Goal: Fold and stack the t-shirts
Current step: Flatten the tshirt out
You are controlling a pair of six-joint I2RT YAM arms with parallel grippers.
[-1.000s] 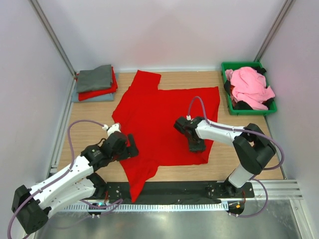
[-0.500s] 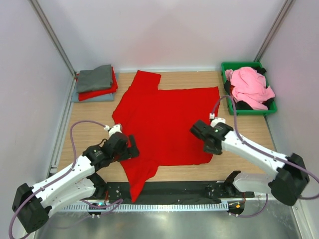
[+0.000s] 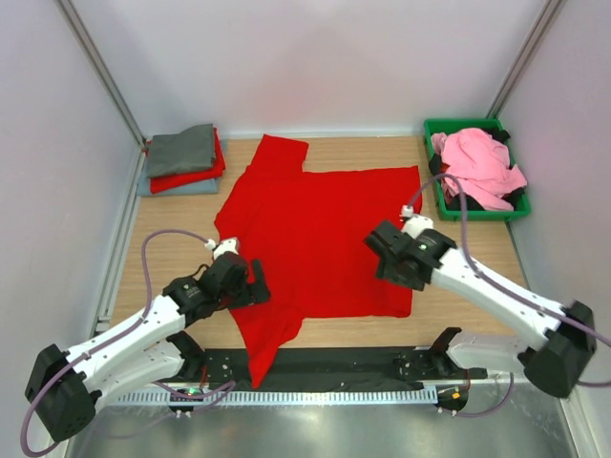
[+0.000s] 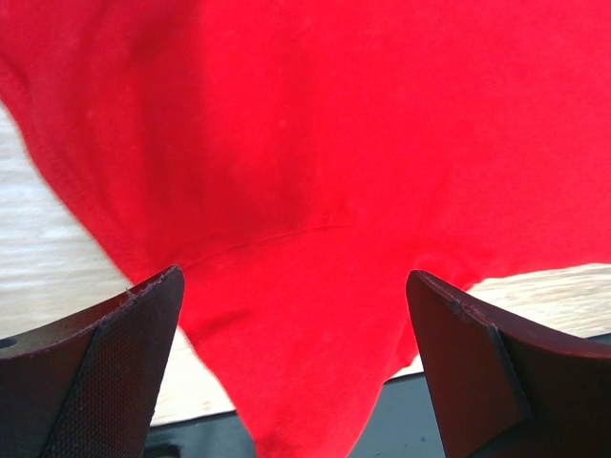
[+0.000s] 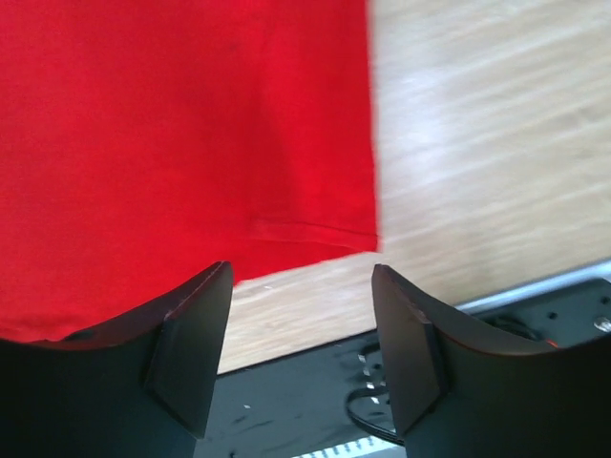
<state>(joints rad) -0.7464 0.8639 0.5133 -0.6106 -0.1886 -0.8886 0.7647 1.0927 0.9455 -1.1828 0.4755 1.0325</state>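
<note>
A large bright red t-shirt (image 3: 315,229) lies spread flat on the wooden table, its near sleeve (image 4: 305,382) hanging over the front edge onto the black base. My left gripper (image 3: 253,286) hovers at the shirt's left edge, jaws wide open around that sleeve (image 4: 296,372) and holding nothing. My right gripper (image 3: 393,267) hangs above the shirt's near right corner (image 5: 325,219), open and empty (image 5: 301,334). Folded grey, red and light blue-grey t-shirts (image 3: 181,157) are stacked at the back left.
A green bin (image 3: 434,191) at the back right holds a crumpled pink t-shirt (image 3: 477,164) and dark cloth (image 3: 466,201). Bare table (image 3: 458,286) shows right of the red shirt. The black base plate (image 3: 334,363) and cables run along the near edge.
My right arm swung its elbow out to the right and its gripper lifted off the shirt toward the near right corner; its jaws opened, then began to close again. The left gripper barely shifted.
</note>
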